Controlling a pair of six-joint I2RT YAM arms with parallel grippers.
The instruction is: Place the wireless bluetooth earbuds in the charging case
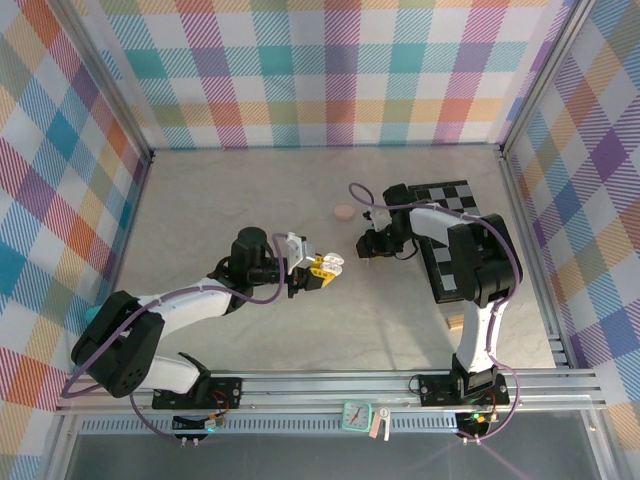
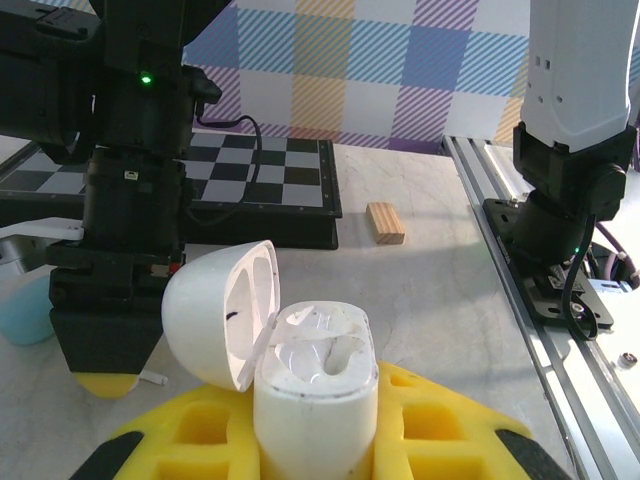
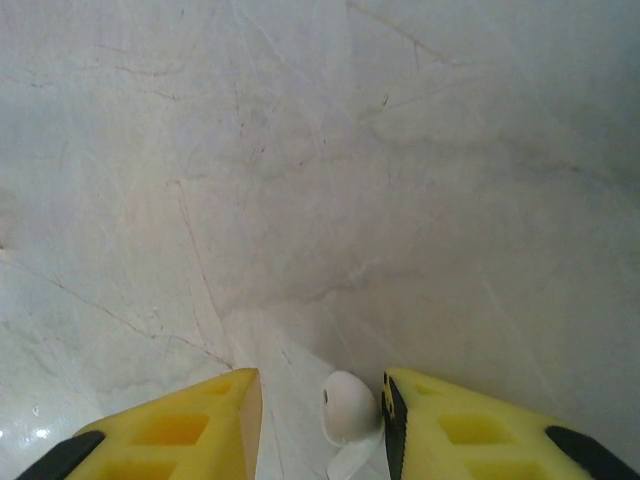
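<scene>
My left gripper (image 2: pixel 318 405) is shut on a white charging case (image 2: pixel 312 350), which stands upright between the yellow fingers. Its lid (image 2: pixel 215 310) is flipped open to the left and both sockets look bare. From above, that gripper (image 1: pixel 322 266) hovers over the middle of the table. In the right wrist view a white earbud (image 3: pixel 350 405) lies on the table between the fingers of my right gripper (image 3: pixel 318 382). It rests against the right finger (image 3: pixel 450 425), with a gap to the left finger (image 3: pixel 190 430). From above, the right gripper (image 1: pixel 368 248) points down just right of the case.
A checkerboard (image 1: pixel 452 235) lies under the right arm at the right. A tan wooden block (image 1: pixel 455 322) sits near its front corner. A pink round case (image 1: pixel 345 212) lies behind the grippers, and a light blue object (image 2: pixel 25 310) shows at the left wrist view's left edge.
</scene>
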